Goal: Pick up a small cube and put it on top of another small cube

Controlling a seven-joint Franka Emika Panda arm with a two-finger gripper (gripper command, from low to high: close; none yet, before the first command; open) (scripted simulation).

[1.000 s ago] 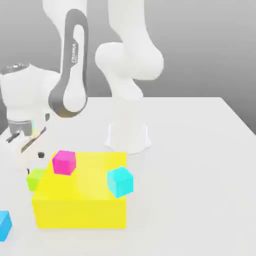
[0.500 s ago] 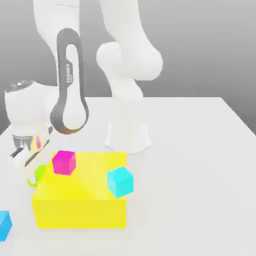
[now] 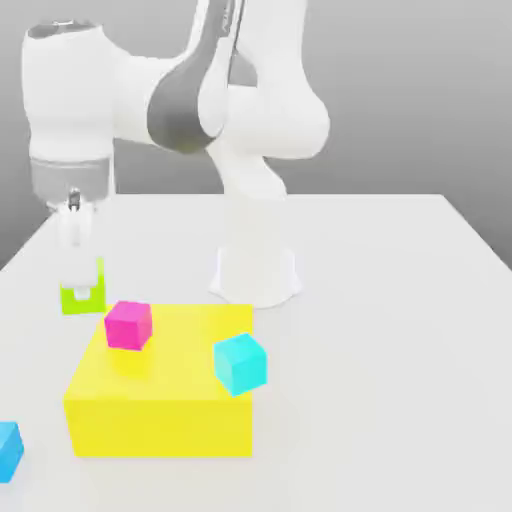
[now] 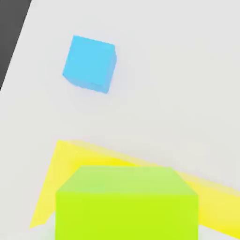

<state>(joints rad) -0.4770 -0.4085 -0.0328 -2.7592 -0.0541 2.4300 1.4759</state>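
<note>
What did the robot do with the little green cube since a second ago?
The gripper closed on the small lime-green cube beside the big yellow block and lifted it off the table. The magenta cube and cyan cube stayed put.

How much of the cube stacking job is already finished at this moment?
Done: the gripper is shut on the small lime-green cube and carries it clear of the table. Left: setting it on another small cube, for example the magenta cube on the big yellow block. Nothing is stacked yet.
</note>
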